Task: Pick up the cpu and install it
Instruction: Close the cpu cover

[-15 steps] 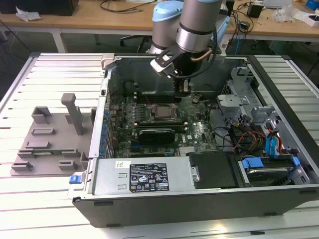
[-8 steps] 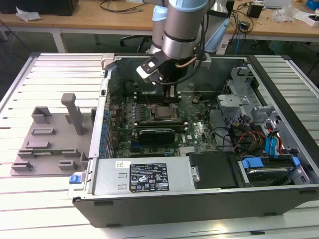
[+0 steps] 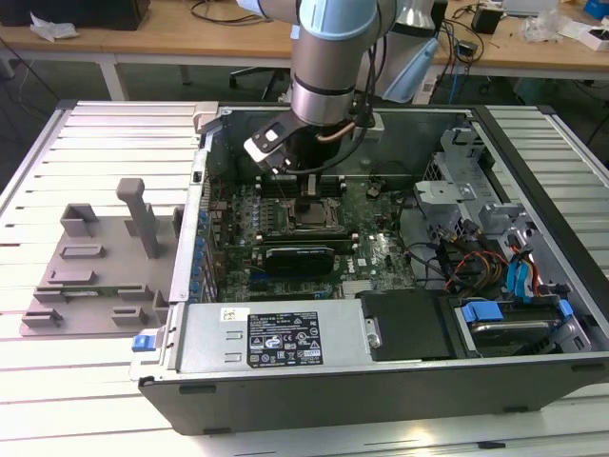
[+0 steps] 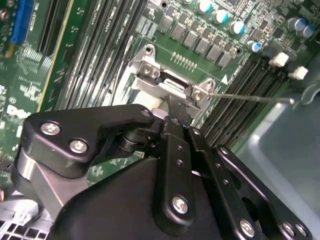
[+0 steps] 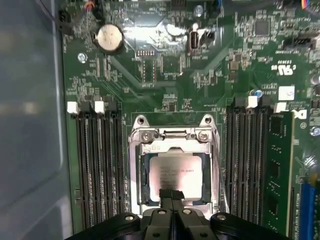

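Note:
The cpu (image 5: pixel 175 170), a small square chip with a silvery top, lies flat inside the metal socket frame (image 5: pixel 172 135) on the green motherboard (image 5: pixel 170 75). My gripper (image 5: pixel 172 192) hangs straight over the socket with its two black fingers pressed together. Nothing shows between them, and their tips overlap the chip's near edge. Whether they touch it I cannot tell. In the exterior view the gripper (image 3: pixel 309 202) reaches down into the open computer case (image 3: pixel 381 362), over the socket (image 3: pixel 306 217). In the second wrist view the black finger linkage (image 4: pixel 170 150) covers only the lower part of the socket's hinge bracket (image 4: pixel 172 85).
Rows of memory slots (image 5: pixel 97 165) flank the socket, and a thin metal lever rod (image 4: pixel 250 98) sticks out beside it. A grey plastic fixture tray (image 3: pixel 95 271) lies on the slatted table on the exterior view's left. Drive cages and cables (image 3: pixel 476 257) fill the case's right side.

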Controlling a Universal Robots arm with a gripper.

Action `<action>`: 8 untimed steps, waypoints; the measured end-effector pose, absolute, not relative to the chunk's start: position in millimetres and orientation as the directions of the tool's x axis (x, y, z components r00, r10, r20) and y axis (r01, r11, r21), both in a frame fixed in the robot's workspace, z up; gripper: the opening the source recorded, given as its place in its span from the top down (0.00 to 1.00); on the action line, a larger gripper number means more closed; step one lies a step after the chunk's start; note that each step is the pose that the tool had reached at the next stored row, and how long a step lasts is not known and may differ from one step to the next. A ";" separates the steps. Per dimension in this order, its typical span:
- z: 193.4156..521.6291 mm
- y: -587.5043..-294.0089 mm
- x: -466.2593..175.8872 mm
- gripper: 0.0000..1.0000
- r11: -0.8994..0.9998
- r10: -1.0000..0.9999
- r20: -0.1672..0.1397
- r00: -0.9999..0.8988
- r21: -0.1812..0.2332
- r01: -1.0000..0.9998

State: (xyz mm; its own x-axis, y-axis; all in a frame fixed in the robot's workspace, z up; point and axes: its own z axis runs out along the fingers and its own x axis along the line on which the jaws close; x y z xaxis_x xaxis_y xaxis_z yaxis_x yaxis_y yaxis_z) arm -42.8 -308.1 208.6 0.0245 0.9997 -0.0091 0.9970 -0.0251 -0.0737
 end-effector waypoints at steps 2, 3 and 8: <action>208.2 -308.0 -45.6 0.89 -0.025 1.000 -0.009 0.025 -0.074 0.997; 208.2 -308.0 -46.3 0.89 -0.025 1.000 -0.009 0.025 -0.074 0.997; 205.1 -308.1 -46.8 0.89 -0.025 1.000 -0.009 0.025 -0.073 0.997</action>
